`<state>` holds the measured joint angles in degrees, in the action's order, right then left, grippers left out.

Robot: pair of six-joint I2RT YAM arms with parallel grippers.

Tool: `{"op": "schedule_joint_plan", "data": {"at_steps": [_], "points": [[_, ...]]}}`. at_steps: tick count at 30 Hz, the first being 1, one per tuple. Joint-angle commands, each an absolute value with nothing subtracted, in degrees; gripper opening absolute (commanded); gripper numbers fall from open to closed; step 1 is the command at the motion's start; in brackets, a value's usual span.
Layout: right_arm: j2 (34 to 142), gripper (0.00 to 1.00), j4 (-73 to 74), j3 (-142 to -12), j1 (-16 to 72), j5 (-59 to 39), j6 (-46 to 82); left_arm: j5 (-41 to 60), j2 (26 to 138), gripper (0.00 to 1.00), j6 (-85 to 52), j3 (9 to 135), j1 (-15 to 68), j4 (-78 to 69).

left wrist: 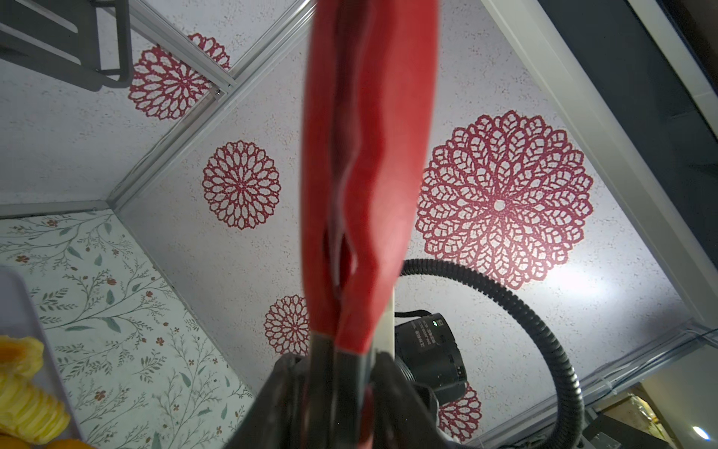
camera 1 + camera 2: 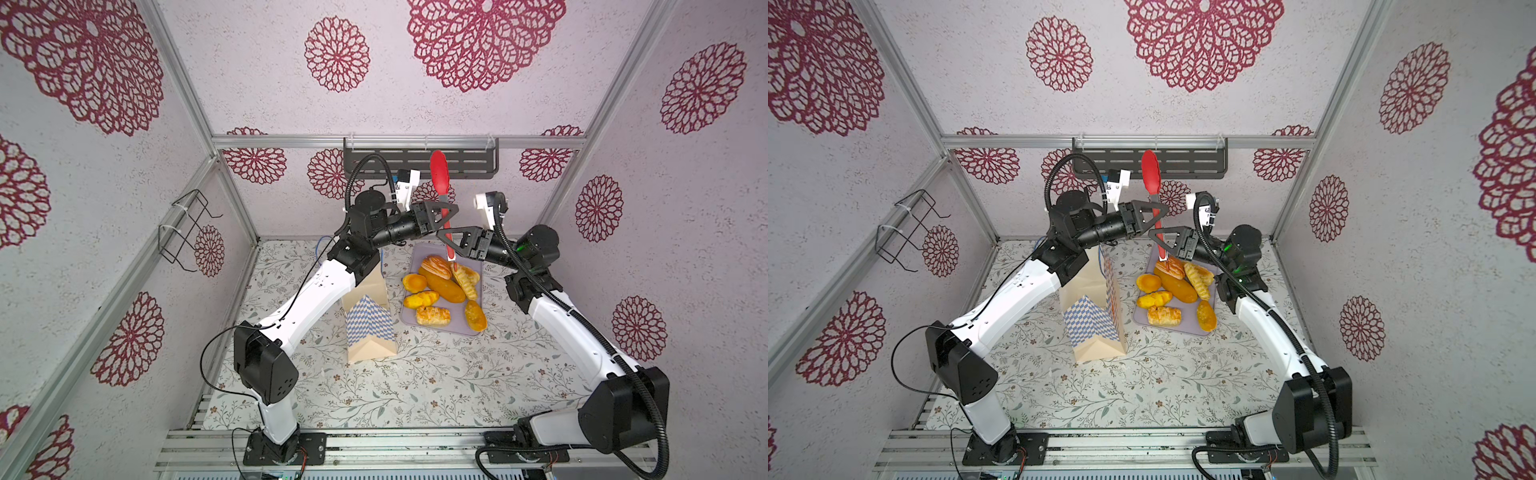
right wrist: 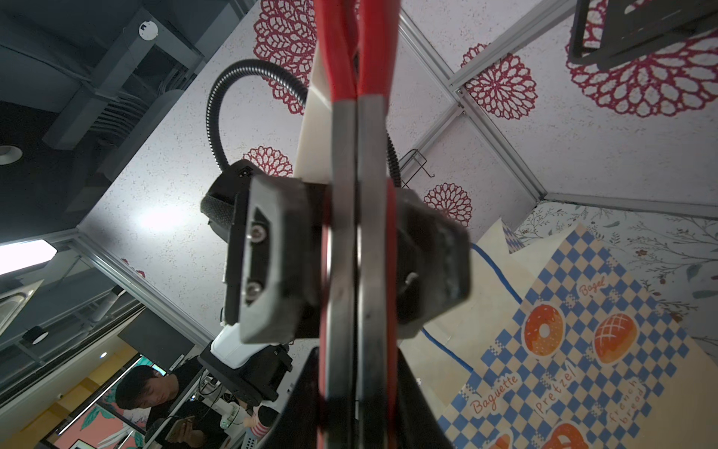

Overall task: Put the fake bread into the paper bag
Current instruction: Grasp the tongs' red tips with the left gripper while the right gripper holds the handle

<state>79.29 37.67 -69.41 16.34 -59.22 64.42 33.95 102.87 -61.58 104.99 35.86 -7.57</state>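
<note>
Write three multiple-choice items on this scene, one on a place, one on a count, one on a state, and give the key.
1. Where does the paper bag stand?
A. On the table beside the lilac tray, on the left arm's side
B. On the tray
C. Flat under the tray

2. How many pieces of fake bread lie on the tray?
A. Three
B. Eight
C. Twelve

3. How are the red tongs placed?
A. Flat on the table
B. Across the tray
C. Upright, clamped in the right gripper

Key:
1 A: both top views show the bag upright next to the tray.
2 B: eight pieces can be counted on the tray.
3 C: the top views show the red tips pointing up, and the right wrist view shows the arms pressed together.
</note>
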Motion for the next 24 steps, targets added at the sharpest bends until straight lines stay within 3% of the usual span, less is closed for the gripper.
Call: {"op": "schedule_joint_plan", "data": {"at_steps": [1,4,7,10,13,17,24], "points": [[78.64,0.19,41.52,-70.87,16.61,-60.51,64.27,33.88,99.8,0.68,-61.44,104.44,35.44,-8.24],[79.09,0.17,46.36,-70.78,16.5,-61.6,68.88,34.89,98.83,0.77,-61.17,102.88,34.95,-9.33],[79.81,0.17,50.86,-70.68,16.36,-62.29,73.92,37.38,97.57,0.78,-63.1,100.09,34.01,-13.86],[80.95,0.17,58.37,-70.37,16.25,-62.73,81.14,39.59,97.19,0.76,-63.63,99.08,33.69,-15.87],[83.3,0.17,68.81,-70.63,16.26,-62.58,90.67,41.81,97.68,0.66,-63.71,99.63,33.75,-16.83],[86.64,0.17,79.4,-71.82,16.3,-62.25,100.69,43.58,98.38,0.69,-64.52,100.08,33.15,-19.1],[85.91,0.16,74.0,-71.15,16.44,-63.14,96.95,44.21,101.07,0.72,-65.32,102.81,32.19,-18.55]]}}
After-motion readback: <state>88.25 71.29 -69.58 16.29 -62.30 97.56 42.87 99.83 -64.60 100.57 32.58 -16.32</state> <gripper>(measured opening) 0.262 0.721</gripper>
